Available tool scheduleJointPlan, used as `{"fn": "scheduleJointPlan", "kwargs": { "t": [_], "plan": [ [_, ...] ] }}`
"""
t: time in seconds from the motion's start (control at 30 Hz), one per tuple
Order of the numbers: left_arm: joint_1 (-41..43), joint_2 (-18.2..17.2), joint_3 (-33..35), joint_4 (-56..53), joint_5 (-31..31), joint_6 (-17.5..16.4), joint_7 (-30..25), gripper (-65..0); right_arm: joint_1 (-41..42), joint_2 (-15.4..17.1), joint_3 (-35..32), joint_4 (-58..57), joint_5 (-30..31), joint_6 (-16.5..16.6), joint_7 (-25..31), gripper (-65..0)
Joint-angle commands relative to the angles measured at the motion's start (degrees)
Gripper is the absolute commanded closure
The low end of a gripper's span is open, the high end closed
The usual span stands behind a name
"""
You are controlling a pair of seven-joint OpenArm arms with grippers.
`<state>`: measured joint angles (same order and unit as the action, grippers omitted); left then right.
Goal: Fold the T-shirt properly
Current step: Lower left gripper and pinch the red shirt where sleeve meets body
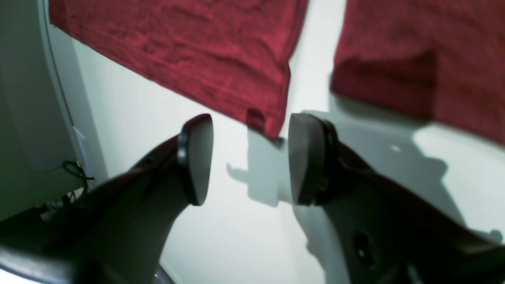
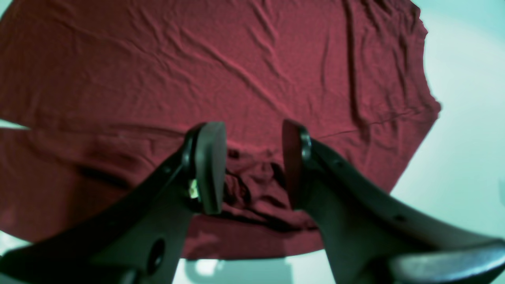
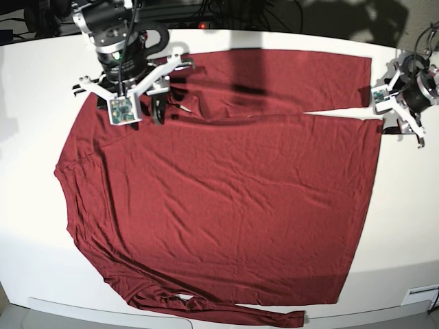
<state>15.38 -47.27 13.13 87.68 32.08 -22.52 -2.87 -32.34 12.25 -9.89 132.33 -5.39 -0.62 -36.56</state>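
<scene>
T-shirt (image 3: pixel 219 205) fabric, maroon and wrinkled, lies spread nearly flat across the white desk (image 3: pixel 34 82), its body filling the middle, 1 long sleeve laid along the far edge and the other trailing along the near edge. Going left to right in the base view, the right gripper (image 3: pixel 140 110) hangs over the shoulder region at the far left, where that upper sleeve meets the body; its jaws stand apart with nothing between them, poised above a small rumpled bunch of cloth, probably so a pinch there can lift the shoulder for a first fold. Across the wide, smooth torso the cloth looks undisturbed, which suggests folding has barely begun. At the far right, the left gripper (image 3: pixel 401 110) sits just beside the sleeve cuff and the hem corner, its jaws also parted and empty, likely lined up to take that corner. The right wrist view shows the puckered folds directly under the right gripper (image 2: pixel 252 169), which the base view hides beneath the arm. The left wrist view shows the left gripper (image 1: pixel 250 157) short of the cuff corner, with bare desk below, and the narrow gap between sleeve and body.
</scene>
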Motion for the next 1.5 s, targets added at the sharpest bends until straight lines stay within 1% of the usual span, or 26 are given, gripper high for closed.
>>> {"fn": "scheduleJointPlan", "kwargs": {
  "t": [0.0, 0.1, 0.2, 0.33, 0.43, 0.53, 0.6, 0.67, 0.7, 0.77, 0.9, 1.03, 1.1, 1.2, 1.37, 1.4, 1.47],
  "plan": [
    [-0.55, -1.33, -0.52, -0.11, -0.11, 0.85, -0.17, -28.9, 0.17, -0.28, 0.13, 1.18, -0.15, -0.31, 1.01, -24.6],
    [-0.63, -1.31, -0.52, -2.49, -0.13, 0.83, -0.26, -28.9, 0.17, -0.52, 0.13, 1.18, -0.17, -0.31, 1.01, -24.6],
    [-0.87, -1.11, -0.13, -5.55, -0.07, 0.85, -2.05, -28.9, 0.26, -0.52, 0.13, 1.18, -0.15, -0.31, 1.01, -24.6],
    [-3.08, 0.46, 1.53, -8.17, 0.96, 0.85, -1.46, -28.9, 0.31, -0.52, 0.13, 1.18, -0.15, -0.28, 1.05, -24.6],
    [-4.72, 0.50, 4.55, -8.52, 0.96, 0.85, -1.42, -28.9, 0.50, -0.52, 0.13, 1.18, -0.17, -0.31, 1.05, -24.6],
    [-6.60, 0.59, 9.57, -8.52, 1.01, 0.83, -0.83, -28.9, 1.25, -0.50, 0.13, 1.18, -0.15, -0.31, 0.94, -24.6],
    [-8.28, 0.59, 13.42, -8.52, 1.18, 0.85, 2.75, -28.9, 1.90, -0.52, 0.13, 1.18, -0.17, -0.28, 0.79, -24.6],
    [-9.79, 0.55, 15.98, -8.52, 1.11, 0.85, 8.35, -28.9, 2.36, -0.52, 0.13, 1.18, -0.15, -0.28, 0.48, -24.6],
    [-10.21, 0.50, 16.41, -8.55, 1.01, 0.87, 10.84, -28.9, 2.36, -0.52, 0.13, 1.18, -0.15, -0.28, 0.44, -24.6],
    [-10.51, -0.15, 16.50, -8.52, 0.44, 0.87, 13.44, -28.9, 2.36, -0.52, 0.13, 1.18, -0.15, -0.28, 0.42, -24.6],
    [-9.77, -2.82, 16.50, -8.52, 0.50, 0.90, 13.60, -28.9, 2.36, -0.52, 0.13, 1.18, -0.15, -0.24, 0.00, -24.6],
    [-8.28, -4.39, 16.50, -8.52, 0.50, 0.90, 13.64, -28.9, 2.36, -0.52, 0.13, 1.18, -0.17, -0.24, 0.00, -24.6],
    [-7.67, -4.20, 16.52, -8.52, 0.50, 0.92, 13.35, -28.9, 2.36, -0.50, 0.13, 1.18, -0.15, -0.24, 0.02, -24.6],
    [-7.10, -3.69, 16.57, -8.48, 0.57, 0.96, 11.37, -28.9, 2.36, -0.52, 0.13, 1.18, -0.17, -0.24, 0.00, -24.6],
    [-5.46, -2.73, 16.61, -8.17, 1.20, 1.03, 11.17, -28.9, 2.36, -0.50, 0.13, 1.18, -0.17, -0.24, -0.37, -24.6],
    [-5.01, -2.56, 16.61, -8.13, 2.01, 1.05, 10.91, -28.9, 2.36, -0.50, 0.13, 1.18, -0.17, -0.24, -0.33, -24.6],
    [-4.20, -1.97, 16.61, -8.09, 6.45, 1.05, 9.46, -28.9, 2.36, -0.52, 0.13, 1.18, -0.17, -0.24, -0.33, -24.6]
  ]
}}
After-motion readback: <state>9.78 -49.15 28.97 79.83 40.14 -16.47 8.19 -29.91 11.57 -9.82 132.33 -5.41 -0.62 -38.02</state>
